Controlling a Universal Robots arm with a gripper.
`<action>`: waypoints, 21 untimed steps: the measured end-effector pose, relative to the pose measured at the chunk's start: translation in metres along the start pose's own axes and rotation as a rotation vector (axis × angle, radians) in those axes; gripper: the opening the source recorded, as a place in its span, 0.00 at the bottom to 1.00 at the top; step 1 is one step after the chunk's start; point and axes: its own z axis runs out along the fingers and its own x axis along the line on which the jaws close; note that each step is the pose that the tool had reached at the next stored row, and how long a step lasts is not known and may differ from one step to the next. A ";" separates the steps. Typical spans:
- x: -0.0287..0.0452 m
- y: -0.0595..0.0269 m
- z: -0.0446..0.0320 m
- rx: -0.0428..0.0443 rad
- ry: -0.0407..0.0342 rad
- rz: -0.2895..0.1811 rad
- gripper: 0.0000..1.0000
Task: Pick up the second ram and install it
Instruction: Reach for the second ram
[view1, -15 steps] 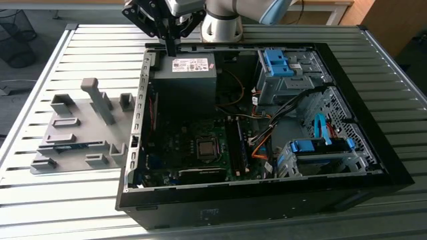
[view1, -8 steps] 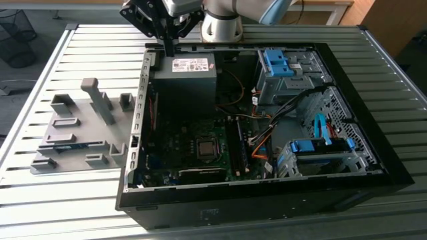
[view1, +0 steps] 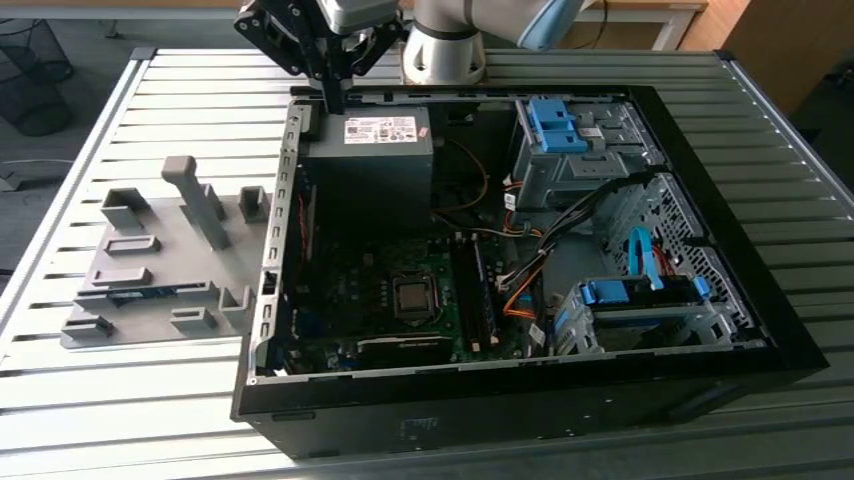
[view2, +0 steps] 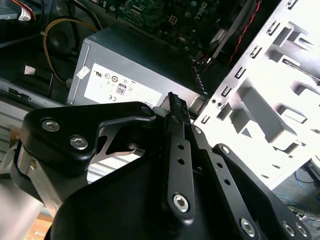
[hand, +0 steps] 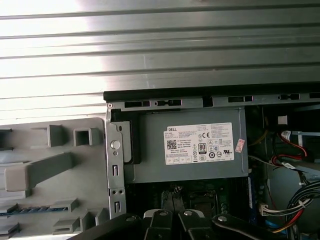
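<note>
Presently the ram (view1: 150, 291) stands on its long edge in a slot of the grey fixture (view1: 160, 215), near that fixture's front edge. In the first wrist view the ram (hand: 22, 212) reads as a thin blue strip between the fixture's blocks, and nothing touches it. The fixture sits on the slatted bench (view1: 134, 400), just beside the wall of the open case (view1: 534, 400) on the exterior view's left. The end effector (view1: 330, 98) hangs well apart from the ram, above the case's far corner on that same side, over the edge of the power supply (view1: 370, 170). In the second wrist view the end effector (view2: 174, 100) has its fingers closed together with nothing between them. The motherboard (view1: 400, 300) lies nearer, below the power supply.
</note>
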 end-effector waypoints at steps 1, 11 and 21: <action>0.0005 0.0000 0.0000 0.0000 0.0000 0.000 0.11; 0.0057 -0.0004 0.0005 0.0000 0.0000 0.000 0.11; 0.0110 -0.0009 0.0009 0.0000 0.0000 0.000 0.11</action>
